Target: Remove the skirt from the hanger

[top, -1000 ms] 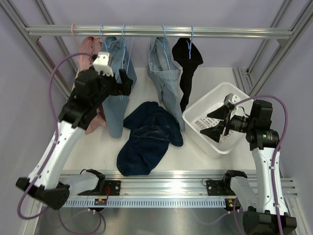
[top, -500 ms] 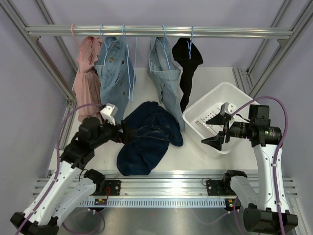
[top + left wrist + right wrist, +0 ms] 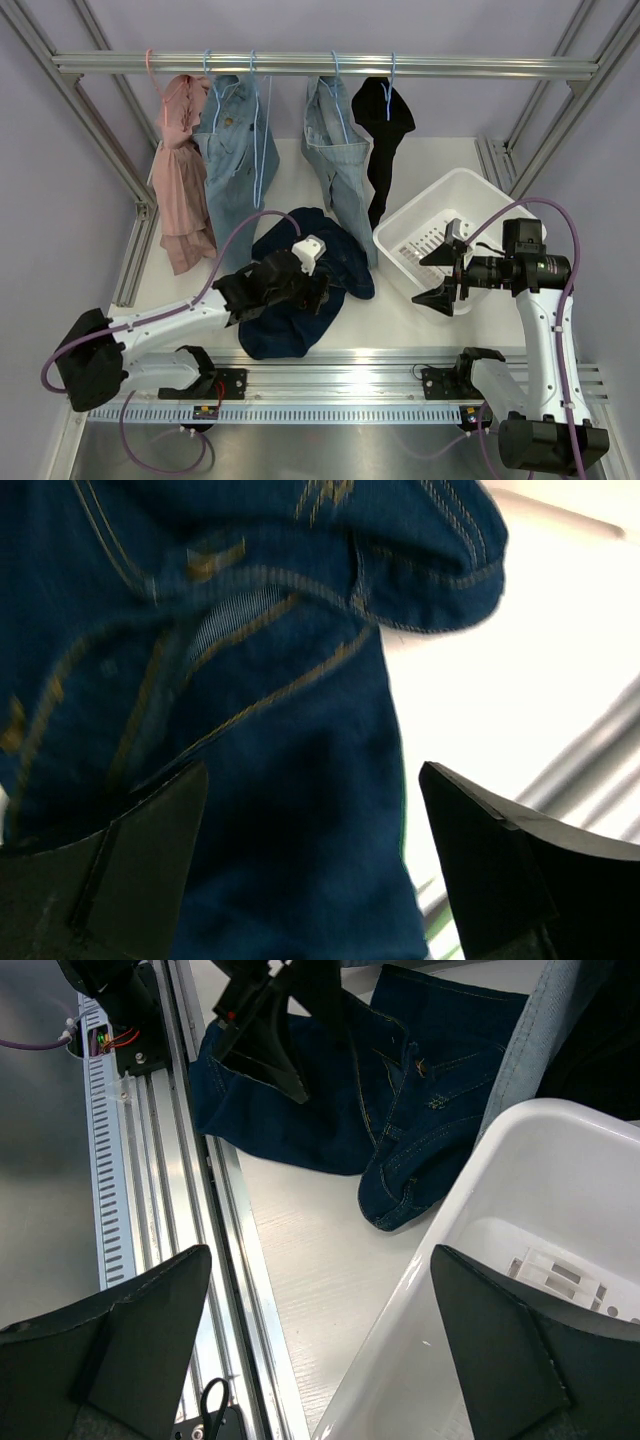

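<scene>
Both my grippers are spread wide, holding nothing. The dark skirt (image 3: 345,265) lies diagonally on the table (image 3: 290,180), directly under my left gripper (image 3: 312,780). My right gripper (image 3: 438,273) is farther off, by the bin (image 3: 470,190).

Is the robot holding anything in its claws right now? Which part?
Nothing is held. The left gripper is open over the dark blue skirt, not closed on it. The right gripper is open and empty beside the white bin.
</scene>
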